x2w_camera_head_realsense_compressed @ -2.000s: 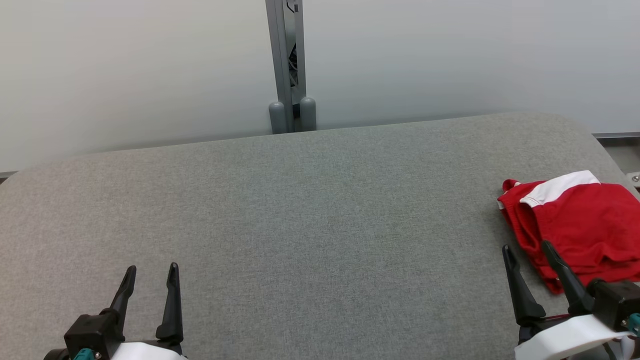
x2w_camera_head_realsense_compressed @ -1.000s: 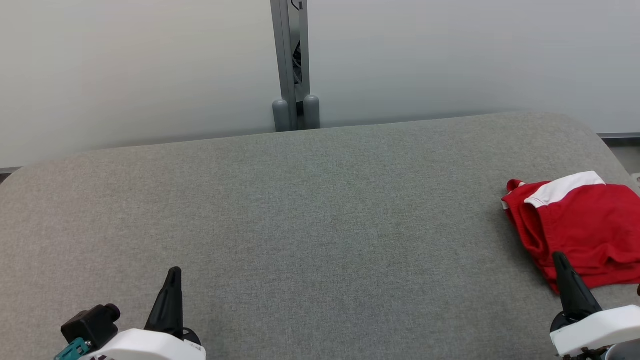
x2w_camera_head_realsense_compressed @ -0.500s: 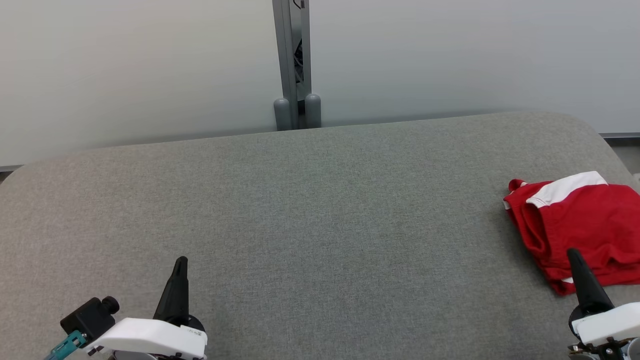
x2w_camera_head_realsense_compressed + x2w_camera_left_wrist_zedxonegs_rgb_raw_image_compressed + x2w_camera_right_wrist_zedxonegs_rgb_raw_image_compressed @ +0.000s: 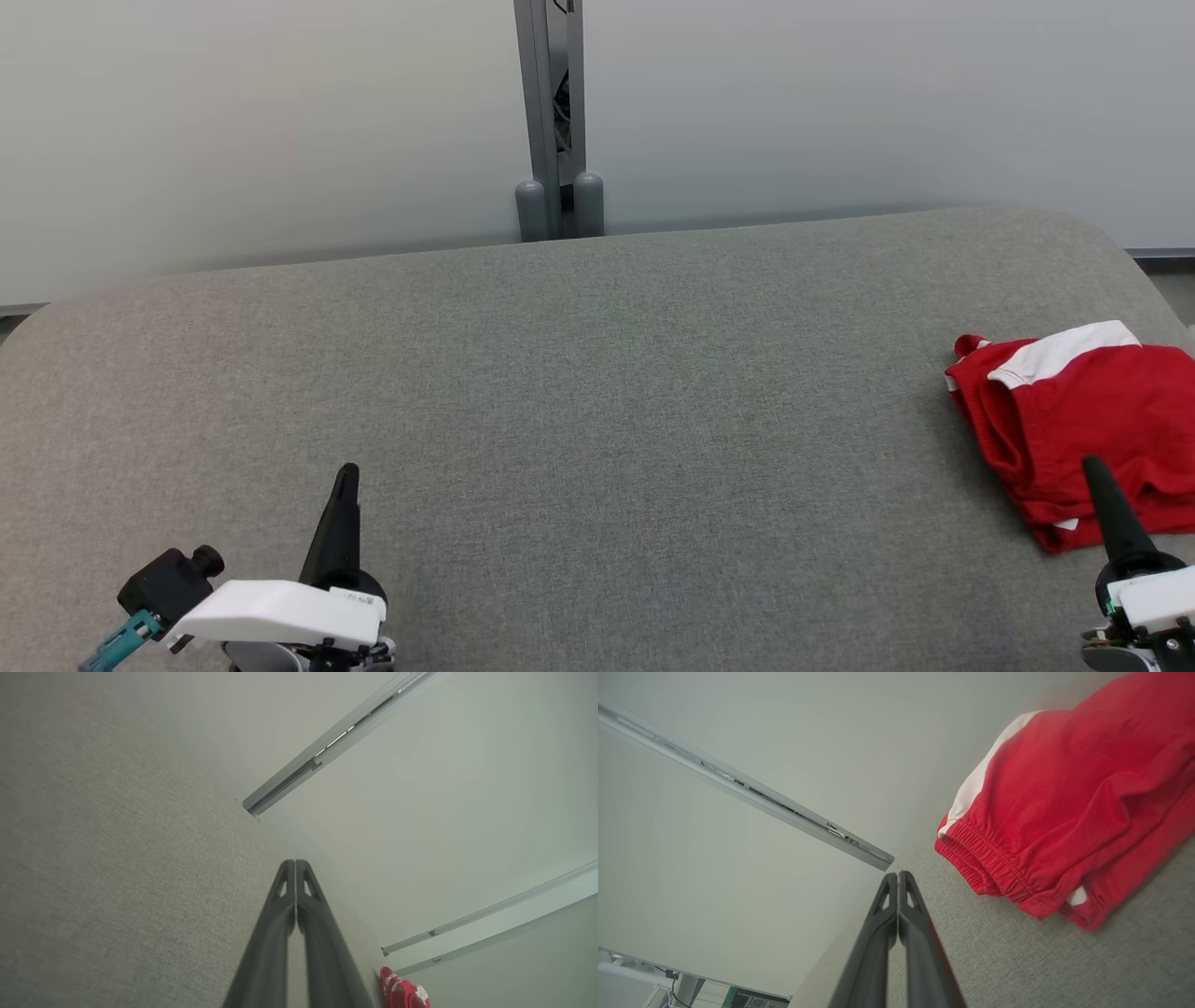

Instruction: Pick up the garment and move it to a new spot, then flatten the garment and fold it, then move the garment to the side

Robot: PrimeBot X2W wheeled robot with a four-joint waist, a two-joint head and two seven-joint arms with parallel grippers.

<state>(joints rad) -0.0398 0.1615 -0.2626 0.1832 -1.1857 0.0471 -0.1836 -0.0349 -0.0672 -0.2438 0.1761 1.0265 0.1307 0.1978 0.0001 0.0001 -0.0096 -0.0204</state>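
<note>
Since the grey bench [image 4: 597, 392] is wide but the folded red garment [image 4: 1092, 420] sits near its right edge (partly cut off in head view), main risk imo: a nudge pushes it off. Right fingers [image 4: 1111, 523] clenched, empty, raised well above the bench, so not about to snag the fold. Left fingers [image 4: 338, 532] clenched, well apart, can't help.
</note>
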